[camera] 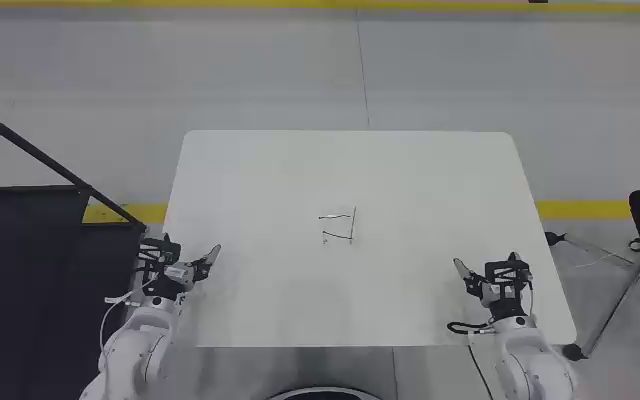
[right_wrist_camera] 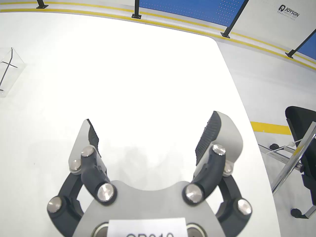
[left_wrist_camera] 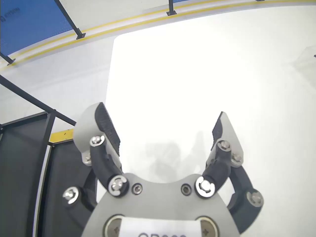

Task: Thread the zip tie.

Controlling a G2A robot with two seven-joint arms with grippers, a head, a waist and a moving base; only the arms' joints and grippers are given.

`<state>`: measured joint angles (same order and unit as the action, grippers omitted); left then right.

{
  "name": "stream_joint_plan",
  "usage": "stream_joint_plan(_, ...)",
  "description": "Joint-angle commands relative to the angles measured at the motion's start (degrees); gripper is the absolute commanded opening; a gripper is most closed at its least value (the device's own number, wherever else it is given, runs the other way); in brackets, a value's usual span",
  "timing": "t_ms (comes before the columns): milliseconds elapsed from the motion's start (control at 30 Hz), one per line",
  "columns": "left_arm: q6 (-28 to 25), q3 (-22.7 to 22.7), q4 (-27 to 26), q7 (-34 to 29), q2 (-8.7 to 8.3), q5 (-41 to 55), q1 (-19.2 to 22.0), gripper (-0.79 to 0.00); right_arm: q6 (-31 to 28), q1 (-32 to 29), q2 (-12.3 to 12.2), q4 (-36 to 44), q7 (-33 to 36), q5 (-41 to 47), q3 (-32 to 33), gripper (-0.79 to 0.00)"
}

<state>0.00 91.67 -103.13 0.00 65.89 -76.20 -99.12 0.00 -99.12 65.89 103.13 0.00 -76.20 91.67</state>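
Though far from each, zip tie (camera: 338,228) between spread left end effector (camera: 207,261) and spread right end effector (camera: 464,278).

Top view: the thin black zip ties (camera: 338,227) at mid-table read as a few hairlines. Their count, heads and tails are too small to tell, and whether any strand is threaded cannot be told. Right wrist view: the clear rectangular plastic container (right_wrist_camera: 11,71) holding the ties is cut by the picture's edge, with part of its walls and strands outside. Left wrist view: a faint pale shape (left_wrist_camera: 306,57) at the edge is too washed out to identify. The black office chair (right_wrist_camera: 296,117) beside the white table (right_wrist_camera: 148,87) is cropped, seat and base partly in frame.
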Motion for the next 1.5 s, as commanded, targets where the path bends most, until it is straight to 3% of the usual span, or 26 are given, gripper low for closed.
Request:
stream_joint_plan(0, 0.0, 0.0, 0.0, 0.0, 0.0, 0.0, 0.0, 0.0, 0.0, 0.0, 0.0, 0.0, 0.0, 0.0, 0.0, -0.001)
stream_joint_plan(267, -0.2, 0.0, -0.1, 0.2, 0.03, 0.3, 0.1, 0.0, 0.0, 0.0, 0.0, 0.0, 0.0, 0.0, 0.0, 0.0)
stream_joint_plan(500, -7.5, 0.3, -1.6, -5.1, -0.13, 4.5, 2.1, 0.0, 0.0, 0.0, 0.0, 0.0, 0.0, 0.0, 0.0, 0.0)
stream_joint_plan(800, -21.7, 1.8, -6.1, -22.5, -0.76, 23.0, 4.8, 0.0, 0.0, 0.0, 0.0, 0.0, 0.0, 0.0, 0.0, 0.0)
stream_joint_plan(1000, -27.0, 0.6, -5.2, -34.1, -1.26, 35.1, 8.5, 0.0, 0.0, 0.0, 0.0, 0.0, 0.0, 0.0, 0.0, 0.0)
stream_joint_plan(1133, -27.6, 0.8, -3.7, -39.0, -1.66, 39.4, 11.1, 0.0, 0.0, 0.0, 0.0, 0.0, 0.0, 0.0, 0.0, 0.0)
stream_joint_plan(1467, -27.6, 0.6, -3.6, -38.8, -1.64, 39.9, 11.0, 0.0, 0.0, 0.0, 0.0, 0.0, 0.0, 0.0, 0.0, 0.0)
